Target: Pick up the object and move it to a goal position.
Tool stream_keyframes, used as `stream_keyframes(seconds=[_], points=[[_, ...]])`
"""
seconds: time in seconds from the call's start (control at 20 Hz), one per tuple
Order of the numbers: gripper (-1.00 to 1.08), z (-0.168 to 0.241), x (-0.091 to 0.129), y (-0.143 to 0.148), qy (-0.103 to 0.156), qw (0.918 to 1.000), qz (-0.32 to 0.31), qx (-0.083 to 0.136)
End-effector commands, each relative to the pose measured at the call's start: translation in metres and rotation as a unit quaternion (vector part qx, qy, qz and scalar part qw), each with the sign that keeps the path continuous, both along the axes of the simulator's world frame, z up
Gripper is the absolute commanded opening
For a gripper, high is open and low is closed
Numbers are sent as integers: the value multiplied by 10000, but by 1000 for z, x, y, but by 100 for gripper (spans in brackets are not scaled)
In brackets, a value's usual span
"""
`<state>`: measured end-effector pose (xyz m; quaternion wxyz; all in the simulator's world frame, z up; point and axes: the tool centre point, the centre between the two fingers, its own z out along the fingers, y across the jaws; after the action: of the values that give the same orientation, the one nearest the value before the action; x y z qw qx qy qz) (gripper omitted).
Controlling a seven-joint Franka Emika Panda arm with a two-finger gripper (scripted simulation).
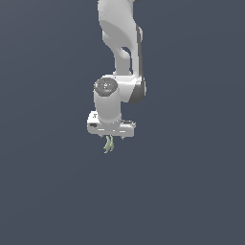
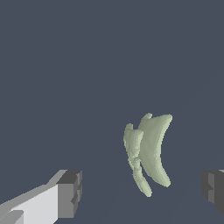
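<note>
Wrist view showed you the pincer (image 2: 140, 192) with its two dark fingertips (image 2: 70, 192) spread apart and the object (image 2: 151, 153) in the gap, nearer the far fingertip, untouched. Its long axis ran crosswise to the closing line, favouring a straight squeeze.

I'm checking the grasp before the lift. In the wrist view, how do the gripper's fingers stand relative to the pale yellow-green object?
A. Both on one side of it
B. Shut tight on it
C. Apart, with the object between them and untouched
C: the fingers stand wide apart, and the object lies between them with gaps on both sides.
</note>
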<state>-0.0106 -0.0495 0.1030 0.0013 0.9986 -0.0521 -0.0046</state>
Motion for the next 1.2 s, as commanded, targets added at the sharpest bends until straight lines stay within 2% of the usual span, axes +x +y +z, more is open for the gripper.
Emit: stream_keyframes(seconds=[0.0,0.4,0.85,1.15], points=[[100,-8,1,-11,-33,9999,-103,7],[100,-15,1,-15,-34,9999,-147,7],[100,-53,0,-16,-43,9999,-158,8],[100,-63,1,-17,-45,9999,-160,9]])
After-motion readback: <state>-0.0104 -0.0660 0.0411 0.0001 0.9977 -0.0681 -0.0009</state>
